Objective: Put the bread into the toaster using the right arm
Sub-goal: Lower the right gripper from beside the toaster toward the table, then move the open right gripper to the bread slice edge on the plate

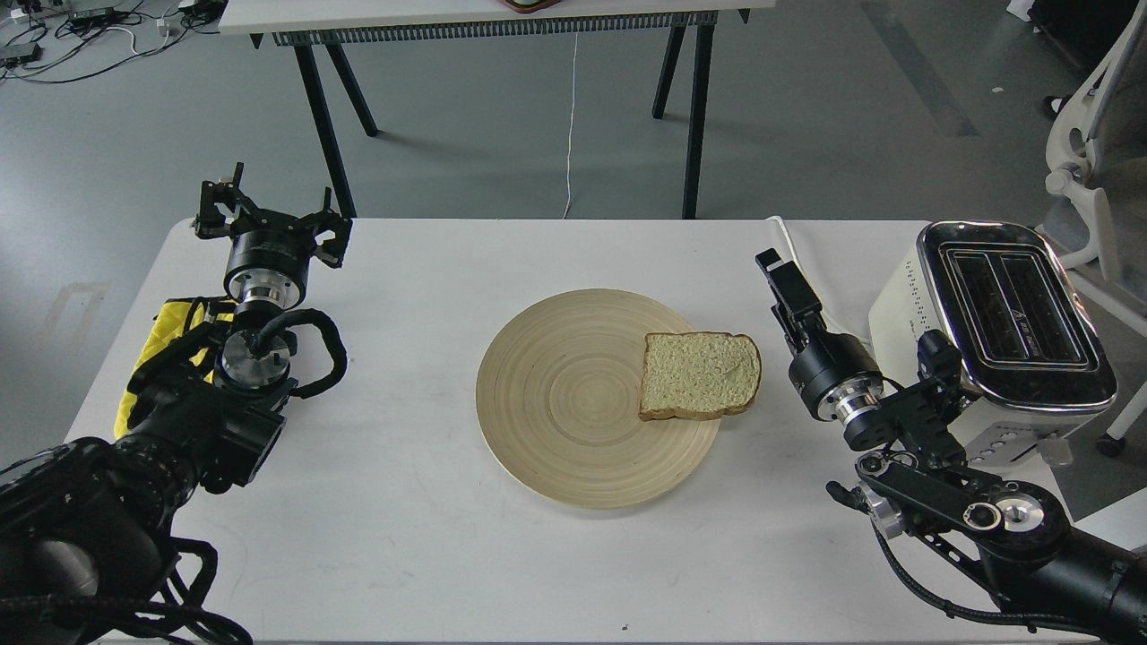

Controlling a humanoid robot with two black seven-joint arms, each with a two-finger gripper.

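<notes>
The bread [701, 374] is one pale square slice lying flat on the right edge of a round wooden plate [556, 403] in the middle of the white table. The cream toaster [1004, 331] with a chrome two-slot top stands at the table's right edge, its slots empty. My right gripper [778, 273] is low over the table between the bread and the toaster, just right of the slice's far right corner and apart from it. It is turned edge-on, so its fingers cannot be told apart. My left gripper [269, 215] is open and empty at the far left.
A yellow cloth [166, 336] lies under my left arm at the table's left edge. The toaster's white cord [800, 246] runs over the table behind my right gripper. A second table [502, 27] stands behind, and a white chair [1098, 134] at the far right.
</notes>
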